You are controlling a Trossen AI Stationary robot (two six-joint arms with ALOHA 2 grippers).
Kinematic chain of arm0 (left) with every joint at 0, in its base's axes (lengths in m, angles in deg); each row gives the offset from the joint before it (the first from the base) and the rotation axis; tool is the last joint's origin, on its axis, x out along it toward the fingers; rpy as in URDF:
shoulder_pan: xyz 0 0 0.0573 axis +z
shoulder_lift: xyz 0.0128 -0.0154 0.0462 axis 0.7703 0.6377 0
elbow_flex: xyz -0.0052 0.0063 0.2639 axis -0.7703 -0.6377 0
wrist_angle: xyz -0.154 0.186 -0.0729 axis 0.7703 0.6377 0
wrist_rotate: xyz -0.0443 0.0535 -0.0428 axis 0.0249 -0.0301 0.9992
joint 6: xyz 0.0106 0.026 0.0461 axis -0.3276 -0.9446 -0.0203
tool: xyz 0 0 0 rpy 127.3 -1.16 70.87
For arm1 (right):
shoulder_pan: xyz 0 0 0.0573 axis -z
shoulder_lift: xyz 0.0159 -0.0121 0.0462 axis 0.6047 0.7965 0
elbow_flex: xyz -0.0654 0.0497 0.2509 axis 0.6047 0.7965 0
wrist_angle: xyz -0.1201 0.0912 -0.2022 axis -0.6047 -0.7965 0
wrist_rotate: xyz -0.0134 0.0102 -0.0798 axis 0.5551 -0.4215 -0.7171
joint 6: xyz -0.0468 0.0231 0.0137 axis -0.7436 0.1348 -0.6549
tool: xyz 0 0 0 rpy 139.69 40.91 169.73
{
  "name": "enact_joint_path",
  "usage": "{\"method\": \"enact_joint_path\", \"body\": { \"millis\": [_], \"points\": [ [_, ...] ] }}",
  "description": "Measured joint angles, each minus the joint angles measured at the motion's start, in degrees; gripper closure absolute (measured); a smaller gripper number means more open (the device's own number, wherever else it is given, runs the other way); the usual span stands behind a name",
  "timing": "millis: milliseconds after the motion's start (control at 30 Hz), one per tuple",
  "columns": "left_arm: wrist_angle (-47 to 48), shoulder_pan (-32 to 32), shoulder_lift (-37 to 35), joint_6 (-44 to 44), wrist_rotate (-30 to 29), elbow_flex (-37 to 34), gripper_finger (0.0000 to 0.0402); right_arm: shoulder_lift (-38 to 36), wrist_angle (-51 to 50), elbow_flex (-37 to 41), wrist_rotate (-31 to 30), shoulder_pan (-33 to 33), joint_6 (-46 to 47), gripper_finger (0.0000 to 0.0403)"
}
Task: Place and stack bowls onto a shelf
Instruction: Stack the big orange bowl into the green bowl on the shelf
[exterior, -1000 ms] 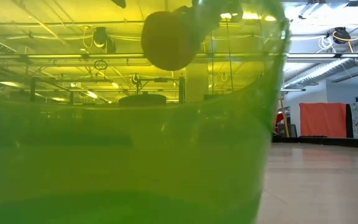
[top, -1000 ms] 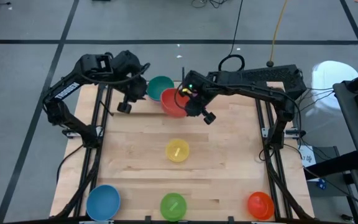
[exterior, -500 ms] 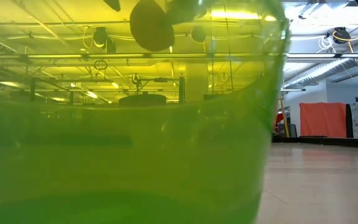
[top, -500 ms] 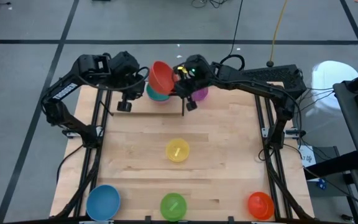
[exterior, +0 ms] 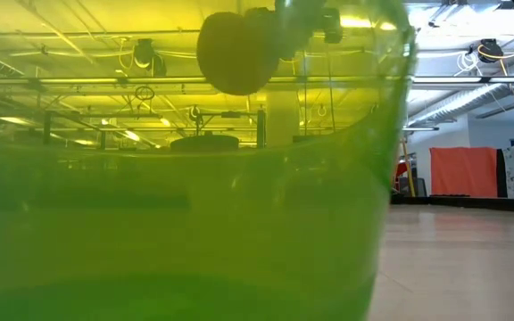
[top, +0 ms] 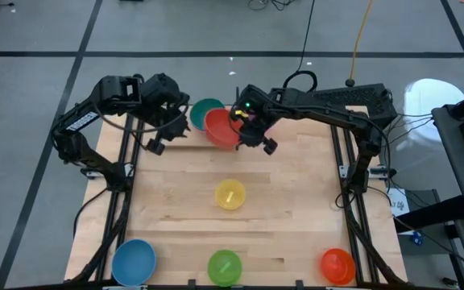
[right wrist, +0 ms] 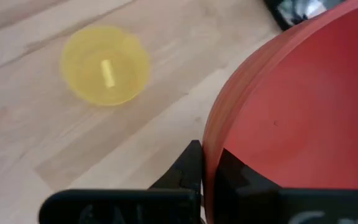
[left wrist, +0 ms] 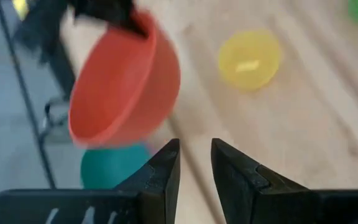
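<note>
Red bowl (top: 220, 128): plastic, tilted, held off the table at the far end, its rim pinched between the closed fingers of the right gripper (top: 242, 129). In the right wrist view the rim of this bowl (right wrist: 291, 106) sits clamped between the two dark fingers (right wrist: 188, 165). It hangs just beside and partly over the teal bowl.

Teal bowl (top: 205, 109): far end of the table, on the shelf (top: 185, 138), a narrow light-wood plank with a thin black upright rod (top: 237, 95) behind it. Seen in the left wrist view as a teal round (left wrist: 114, 167) below the red bowl (left wrist: 126, 84).

Left gripper (top: 158, 138): at the far left, over the left end of the shelf, fingers (left wrist: 160, 174) parted by a narrow gap and holding nothing.

Yellow bowl (top: 230, 195): upright on the table (top: 296, 209) near its middle, well apart from both grippers; also visible in the left wrist view (left wrist: 249, 60) and the right wrist view (right wrist: 105, 65).

Blue bowl (top: 133, 261): near left corner of the table.

Green bowl (top: 224, 266): near edge, centre; its translucent wall (exterior: 177, 223) fills most of the low view.

Orange bowl (top: 337, 265): near right corner.

Room beyond, low view: ceiling lights and an orange-red panel (exterior: 464, 172) far right.
</note>
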Motion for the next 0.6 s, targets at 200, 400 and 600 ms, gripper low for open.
{"method": "enact_joint_path", "body": {
  "millis": [200,400,600],
  "points": [
    [-2.3,-1.5,1.0,-0.7,3.2,0.0,0.0305,0.0,-0.2,0.0,0.2,-3.0,-5.6,0.0403],
    [-2.4,-2.2,3.0,-0.1,7.6,0.0,0.0305,0.0,0.2,1.2,0.2,-5.5,-8.4,0.0403],
    [-1.5,-3.8,5.7,-1.7,9.7,0.0,0.0305,0.0,0.6,3.0,0.8,-6.6,-10.1,0.0403]
  ]
}}
